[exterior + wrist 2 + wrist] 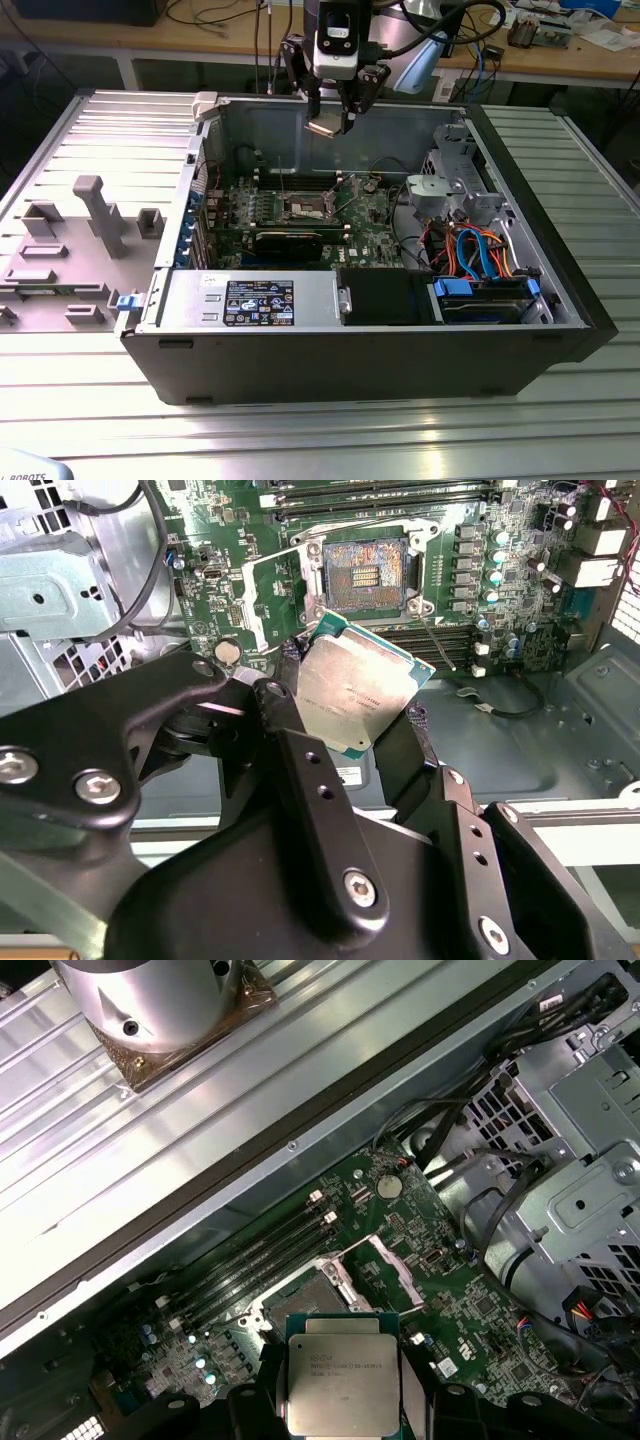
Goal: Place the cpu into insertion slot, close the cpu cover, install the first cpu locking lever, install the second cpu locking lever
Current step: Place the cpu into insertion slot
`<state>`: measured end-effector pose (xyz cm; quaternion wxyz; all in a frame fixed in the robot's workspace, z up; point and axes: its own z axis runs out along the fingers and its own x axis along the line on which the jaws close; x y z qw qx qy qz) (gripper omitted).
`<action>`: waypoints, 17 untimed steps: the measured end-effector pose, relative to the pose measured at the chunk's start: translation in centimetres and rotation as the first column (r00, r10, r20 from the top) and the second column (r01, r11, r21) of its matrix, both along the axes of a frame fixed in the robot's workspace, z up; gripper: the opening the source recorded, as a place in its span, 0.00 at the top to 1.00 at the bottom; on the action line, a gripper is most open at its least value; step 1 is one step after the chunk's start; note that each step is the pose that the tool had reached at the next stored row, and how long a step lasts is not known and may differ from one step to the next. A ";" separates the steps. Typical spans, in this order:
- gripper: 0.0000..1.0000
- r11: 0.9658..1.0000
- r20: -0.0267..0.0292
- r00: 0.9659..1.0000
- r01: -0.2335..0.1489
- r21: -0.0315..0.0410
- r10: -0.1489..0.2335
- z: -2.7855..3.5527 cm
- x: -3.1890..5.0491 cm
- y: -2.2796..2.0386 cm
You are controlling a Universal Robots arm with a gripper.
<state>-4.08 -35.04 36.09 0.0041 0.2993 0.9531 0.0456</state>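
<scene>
Black metal fingers (300,760) grip the flat silver-grey square cpu (360,685), held well apart from the dark-centred square insertion slot (365,568).

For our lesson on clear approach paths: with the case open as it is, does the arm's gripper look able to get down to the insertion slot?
Probably yes. The gripper, jaws shut on the cpu, hangs above the open case, and the insertion slot lies uncovered with nothing seen between.

I count one cpu (342,1385), one insertion slot (364,568), one graphics card (290,240), one gripper (332,118) and one open computer case (350,360).
</scene>
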 end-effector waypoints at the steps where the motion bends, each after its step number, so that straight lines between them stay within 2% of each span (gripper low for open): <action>1: 0.45 1.000 0.000 1.000 0.001 0.000 -0.001 0.00 0.00 0.00; 6: 0.45 0.999 0.000 0.999 0.039 0.000 -0.039 -0.05 -0.02 0.00; 11: 0.45 0.996 0.000 0.996 0.090 0.000 -0.090 -0.09 -0.05 0.00; 17: 0.45 0.995 0.000 0.995 0.097 0.000 -0.097 -0.09 -0.06 0.00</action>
